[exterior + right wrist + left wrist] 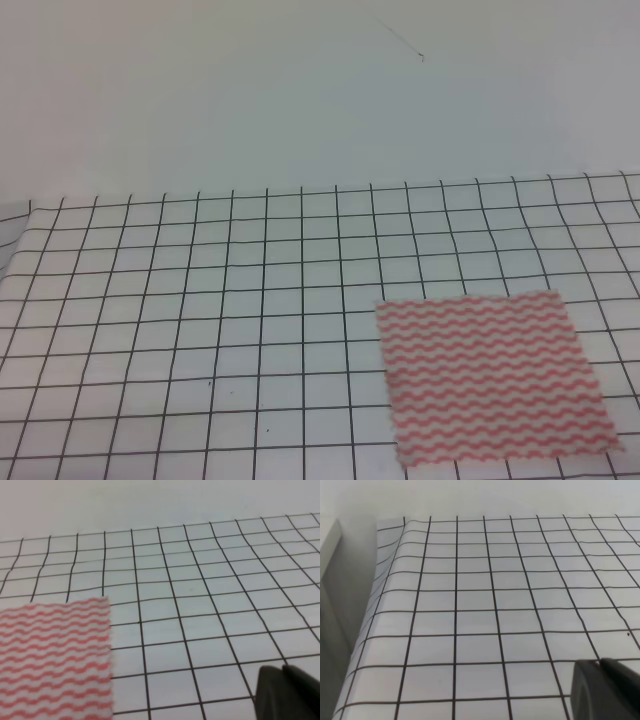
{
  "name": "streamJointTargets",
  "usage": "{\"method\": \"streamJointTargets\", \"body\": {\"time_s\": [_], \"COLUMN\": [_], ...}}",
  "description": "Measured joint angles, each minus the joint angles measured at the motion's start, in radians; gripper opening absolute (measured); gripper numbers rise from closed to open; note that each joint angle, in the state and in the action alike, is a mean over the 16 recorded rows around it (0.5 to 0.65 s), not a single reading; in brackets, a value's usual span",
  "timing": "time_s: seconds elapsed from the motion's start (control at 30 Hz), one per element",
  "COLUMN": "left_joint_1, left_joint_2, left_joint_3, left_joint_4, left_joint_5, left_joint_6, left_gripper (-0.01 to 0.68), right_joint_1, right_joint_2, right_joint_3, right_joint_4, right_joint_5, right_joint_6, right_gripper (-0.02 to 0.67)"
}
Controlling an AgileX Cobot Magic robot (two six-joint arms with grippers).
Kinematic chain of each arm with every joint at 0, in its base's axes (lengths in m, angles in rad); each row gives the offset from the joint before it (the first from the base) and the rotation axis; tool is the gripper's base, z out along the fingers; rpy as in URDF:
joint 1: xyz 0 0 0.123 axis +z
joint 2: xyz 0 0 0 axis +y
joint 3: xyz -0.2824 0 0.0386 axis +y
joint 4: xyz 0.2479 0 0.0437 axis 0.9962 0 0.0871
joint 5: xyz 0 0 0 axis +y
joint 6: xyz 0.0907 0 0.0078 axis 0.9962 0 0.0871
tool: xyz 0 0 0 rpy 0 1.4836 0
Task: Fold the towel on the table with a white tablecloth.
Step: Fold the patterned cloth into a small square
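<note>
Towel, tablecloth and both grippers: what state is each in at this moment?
towel: spread flat and unfolded on the right side of the table, nothing touching it.
white tablecloth: covers the table, slightly wrinkled, draped over the left edge.
left gripper: only a dark tip shows, above bare tablecloth; open or shut unclear.
right gripper: only a dark tip shows, right of the towel; unclear.

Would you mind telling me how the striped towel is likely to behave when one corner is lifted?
The towel lies thin and flat on the tablecloth, so it will probably droop limply, not hold shape. It looks light, so it may slide if pushed. The tablecloth is already wrinkled and might bunch underneath.
</note>
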Motion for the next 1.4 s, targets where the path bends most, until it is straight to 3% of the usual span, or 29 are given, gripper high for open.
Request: {"method": "streamJointTargets", "body": {"time_s": [0.23, 0.4, 0.63, 0.83, 1.07, 1.27, 1.4], "left_joint_1": [0.0, 0.0, 0.0, 0.0, 0.0, 0.0, 0.0], "left_joint_2": [0.0, 0.0, 0.0, 0.0, 0.0, 0.0, 0.0], "left_joint_3": [0.0, 0.0, 0.0, 0.0, 0.0, -0.012, -0.054], "left_joint_4": [-0.002, -0.078, -0.393, -0.738, -0.96, -1.016, -1.02], "left_joint_5": [-0.002, -0.026, -0.109, -0.183, -0.223, -0.224, -0.201], "left_joint_6": [-0.001, -0.031, -0.114, -0.178, -0.184, -0.155, -0.053], "left_gripper": [0.0, 0.0, 0.0, 0.0, 0.0, 0.0, 0.0], "right_joint_1": [0.0, 0.0, 0.0, 0.0, 0.0, 0.0, 0.0], "right_joint_2": [0.0, 0.0, 0.0, 0.0, 0.0, 0.0, 0.001], "right_joint_3": [0.0, 0.0, 0.0, 0.0, 0.0, -0.003, -0.034], "right_joint_4": [0.113, 0.328, 0.722, 0.955, 1.02, 1.036, 1.04], "right_joint_5": [-0.021, -0.066, -0.185, -0.291, -0.352, -0.35, -0.313], "right_joint_6": [0.004, 0.014, -0.001, -0.055, -0.125, -0.143, -0.222], "right_gripper": [-0.001, -0.001, -0.001, -0.001, -0.001, -0.001, -0.001]}}
